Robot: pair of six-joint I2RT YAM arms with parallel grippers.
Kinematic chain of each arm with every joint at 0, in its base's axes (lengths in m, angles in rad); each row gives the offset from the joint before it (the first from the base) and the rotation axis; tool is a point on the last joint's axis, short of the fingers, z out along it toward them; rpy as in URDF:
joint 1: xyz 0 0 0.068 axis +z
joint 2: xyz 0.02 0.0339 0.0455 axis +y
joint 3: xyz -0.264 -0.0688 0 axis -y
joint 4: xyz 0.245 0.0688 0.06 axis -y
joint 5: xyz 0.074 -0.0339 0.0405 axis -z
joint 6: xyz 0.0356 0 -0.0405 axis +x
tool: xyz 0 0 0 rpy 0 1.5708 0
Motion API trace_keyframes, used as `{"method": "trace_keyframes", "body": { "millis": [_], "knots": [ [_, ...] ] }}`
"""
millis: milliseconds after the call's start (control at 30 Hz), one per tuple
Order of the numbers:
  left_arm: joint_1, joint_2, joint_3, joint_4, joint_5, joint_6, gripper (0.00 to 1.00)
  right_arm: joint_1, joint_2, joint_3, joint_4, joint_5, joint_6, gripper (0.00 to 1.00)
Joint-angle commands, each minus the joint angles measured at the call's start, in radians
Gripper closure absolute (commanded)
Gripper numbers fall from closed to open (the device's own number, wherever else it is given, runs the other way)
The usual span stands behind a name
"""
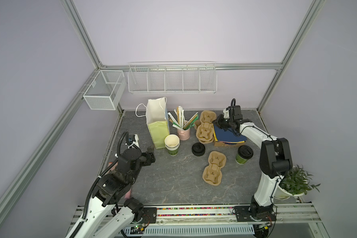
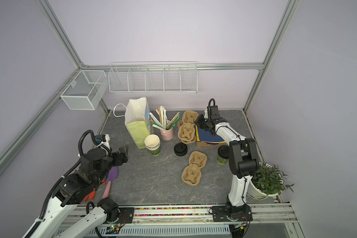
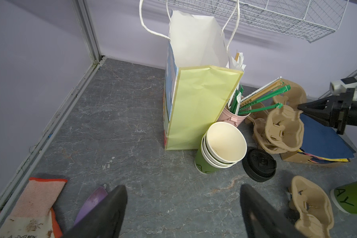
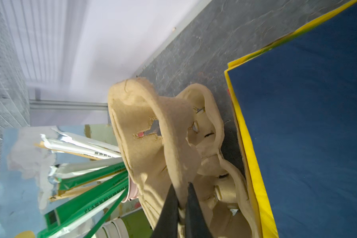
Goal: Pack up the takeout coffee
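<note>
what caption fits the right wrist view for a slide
Right gripper shut on the rim of a pulp cup carrier

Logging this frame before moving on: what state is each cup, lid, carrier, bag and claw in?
takeout coffee: lidded, upright, untouched.
paper bag: upright, mouth open.
lidless cups: nested, upright.
black lids: stacked.
loose cup carrier: lying flat.
top cup carrier: rim pinched.
right claw: shut on top cup carrier.
left claw: open, empty.
</note>
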Motion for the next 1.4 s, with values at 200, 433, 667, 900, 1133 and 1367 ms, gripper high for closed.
{"method": "trace_keyframes", "body": {
  "millis": [200, 433, 667, 900, 1133, 1367],
  "knots": [
    [0.006, -0.006, -0.01, -0.028, -0.009, 0.014, 0.14, 0.0, 0.226, 0.466, -0.616, -0.05, -0.365, 0.93],
    [0.006, -0.003, -0.011, -0.029, -0.011, 0.016, 0.14, 0.001, 0.389, 0.702, -0.879, -0.01, -0.493, 0.93],
    [0.007, 0.004, -0.011, -0.029, -0.014, 0.016, 0.14, 0.007, 0.395, 0.716, -0.826, -0.025, -0.492, 0.93],
    [0.007, 0.007, -0.009, -0.032, -0.018, 0.016, 0.14, 0.006, 0.413, 0.732, -0.74, -0.038, -0.485, 0.93],
    [0.007, 0.005, -0.01, -0.032, -0.021, 0.016, 0.14, 0.015, 0.497, 0.788, -0.793, -0.051, -0.499, 0.92],
    [0.008, 0.005, -0.009, -0.032, -0.017, 0.016, 0.14, 0.029, 0.55, 0.814, -0.834, -0.007, -0.529, 0.91]
  ]
}}
